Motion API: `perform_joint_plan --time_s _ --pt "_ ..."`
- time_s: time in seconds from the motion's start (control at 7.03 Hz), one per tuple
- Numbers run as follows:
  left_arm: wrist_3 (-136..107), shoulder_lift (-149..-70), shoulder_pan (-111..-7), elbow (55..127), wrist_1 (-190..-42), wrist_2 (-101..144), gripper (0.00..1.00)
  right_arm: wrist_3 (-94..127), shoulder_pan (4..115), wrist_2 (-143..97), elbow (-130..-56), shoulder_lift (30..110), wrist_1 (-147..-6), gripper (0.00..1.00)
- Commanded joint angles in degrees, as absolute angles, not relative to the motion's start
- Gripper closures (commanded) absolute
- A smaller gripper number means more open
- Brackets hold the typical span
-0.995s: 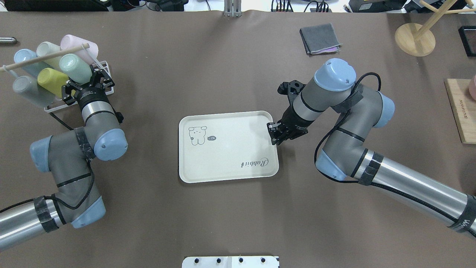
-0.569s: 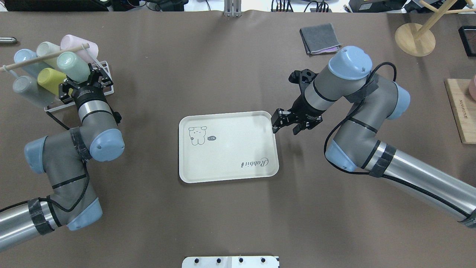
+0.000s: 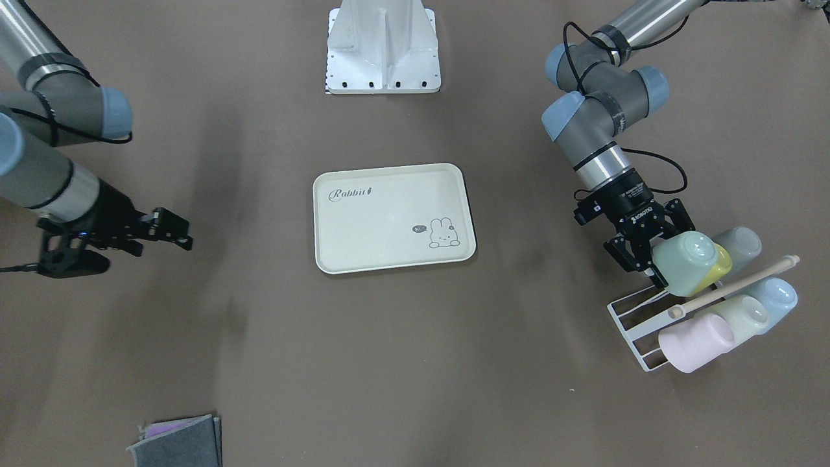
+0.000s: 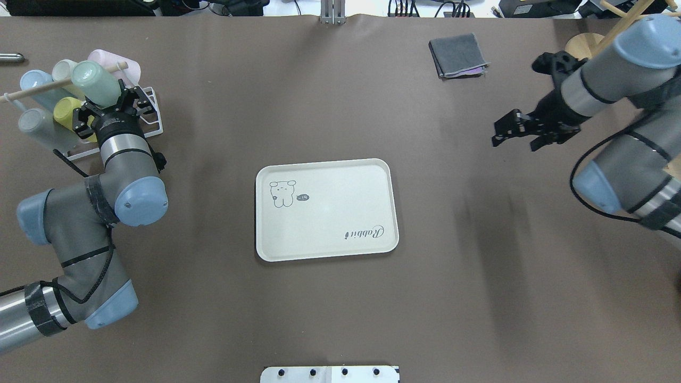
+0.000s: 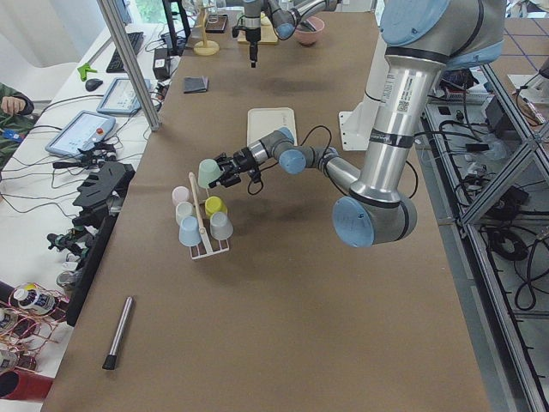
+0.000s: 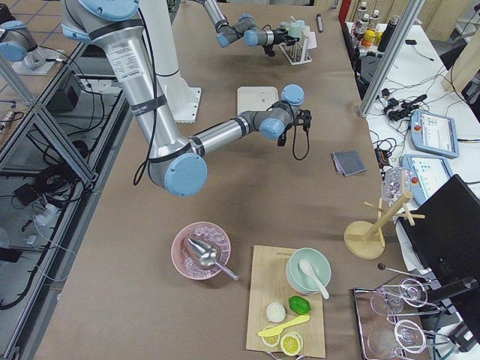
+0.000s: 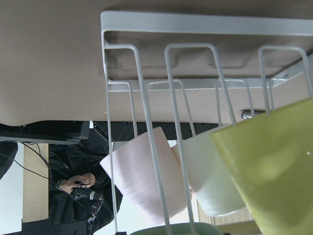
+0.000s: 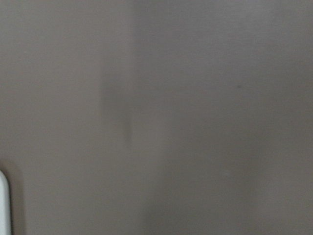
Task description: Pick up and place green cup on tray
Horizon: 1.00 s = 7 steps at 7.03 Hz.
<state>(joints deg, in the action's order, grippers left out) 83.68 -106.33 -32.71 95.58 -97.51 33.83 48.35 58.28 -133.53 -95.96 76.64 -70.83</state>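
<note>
The pale mint green cup (image 4: 96,84) is held in my left gripper (image 4: 106,102), lifted over the white wire rack (image 4: 153,114) at the table's far left. It also shows in the front view (image 3: 684,263) and the left side view (image 5: 207,172). The left gripper (image 3: 652,256) is shut on the cup's rim end. The cream Rabbit tray (image 4: 324,223) lies at the table's middle with nothing on it. My right gripper (image 4: 500,135) is open and empty, well to the right of the tray.
The rack holds yellow-green (image 3: 720,266), pink (image 3: 694,340), whitish (image 3: 742,314) and blue (image 3: 775,295) cups, with a wooden stick (image 3: 733,285) across it. A folded grey cloth (image 4: 457,55), a wooden stand (image 4: 593,56) and a wooden board (image 4: 659,159) lie at the right.
My left gripper has lifted the green cup up off the rack. My right arm has drawn back from the tray's right edge toward the far right.
</note>
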Motion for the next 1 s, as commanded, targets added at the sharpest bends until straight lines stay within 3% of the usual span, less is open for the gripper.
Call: perform_joint_plan --time_s 0.0,0.43,0.71,0.85 --pt "84.02 -106.61 -33.75 96.68 -98.43 33.84 0.32 28.23 69.9 -132.9 -108.15 89.69 -86.94 0.0" --pt "86.82 -106.7 -33.93 96.94 -103.86 34.27 0.33 -2.44 88.73 -132.37 -107.59 100.16 -93.33 0.0" --pt "86.84 -108.45 -34.1 97.9 -110.26 34.72 0.33 -7.64 93.41 -130.17 -107.67 99.76 -97.72 0.0" --pt "86.23 -108.28 -34.28 98.95 -114.48 37.76 0.49 -7.65 93.34 -129.3 -107.67 99.76 -97.73 0.0"
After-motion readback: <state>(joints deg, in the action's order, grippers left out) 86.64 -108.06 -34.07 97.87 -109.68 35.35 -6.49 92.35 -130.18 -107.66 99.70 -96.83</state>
